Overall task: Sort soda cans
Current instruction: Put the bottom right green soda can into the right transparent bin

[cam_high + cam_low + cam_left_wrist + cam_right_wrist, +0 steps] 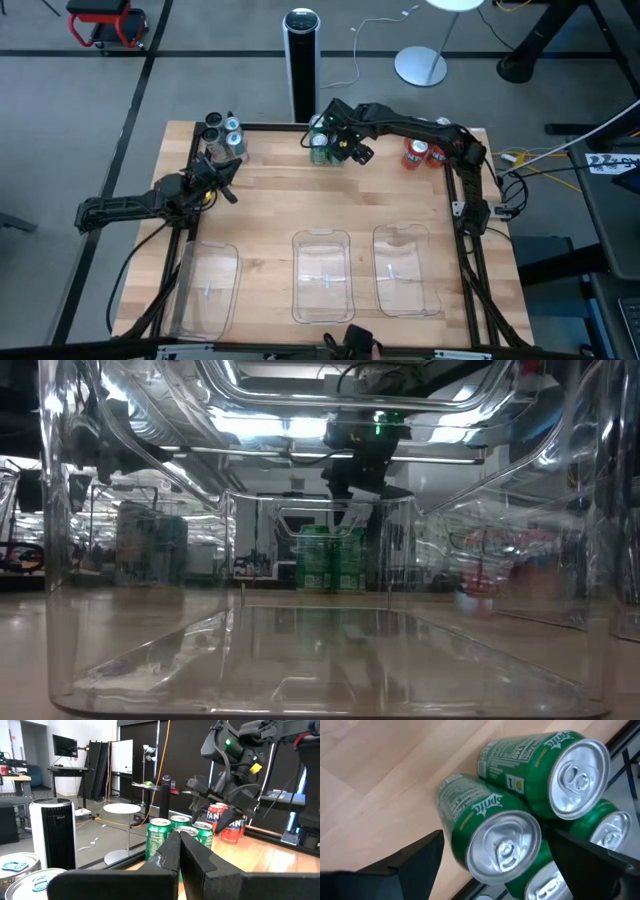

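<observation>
Three clear trays (321,275) sit in a row along the near edge of the wooden table (270,205), nothing in them. Mid-table on the left, the left gripper (228,181) rests with fingers pressed together, holding nothing, just in front of the silver/black cans (224,137) at the far left edge. At the far edge, the right gripper (333,138) hangs over the green cans (495,827), fingers (415,862) spread either side of one can without gripping it; red-and-white cans (422,153) stand far right, and a black-and-silver cylinder (300,60) stands beyond the table.
</observation>
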Controlling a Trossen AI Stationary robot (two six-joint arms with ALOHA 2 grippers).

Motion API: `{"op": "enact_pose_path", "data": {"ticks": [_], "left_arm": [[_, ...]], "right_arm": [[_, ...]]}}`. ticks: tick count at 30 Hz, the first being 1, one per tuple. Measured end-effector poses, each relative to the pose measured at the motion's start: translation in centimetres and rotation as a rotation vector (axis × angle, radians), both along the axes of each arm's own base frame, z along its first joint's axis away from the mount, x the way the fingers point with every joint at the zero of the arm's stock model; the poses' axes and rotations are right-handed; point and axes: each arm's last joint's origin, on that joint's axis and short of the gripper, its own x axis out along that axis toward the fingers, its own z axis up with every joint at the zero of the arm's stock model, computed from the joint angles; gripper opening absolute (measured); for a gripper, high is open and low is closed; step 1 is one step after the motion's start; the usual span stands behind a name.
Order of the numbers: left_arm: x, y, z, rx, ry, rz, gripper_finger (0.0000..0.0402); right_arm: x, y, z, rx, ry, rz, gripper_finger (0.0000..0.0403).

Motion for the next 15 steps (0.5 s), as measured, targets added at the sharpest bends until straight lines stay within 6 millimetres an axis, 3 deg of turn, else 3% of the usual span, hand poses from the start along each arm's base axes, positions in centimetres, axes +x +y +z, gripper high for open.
{"op": "enact_pose_path", "data": {"ticks": [15], "left_arm": [[0.0,0.0,0.0,-0.003,0.001,-0.001,0.0]], "right_arm": [[0.6,-0.4,-2.6,0.029,0.076,0.001,0.0358]]}}
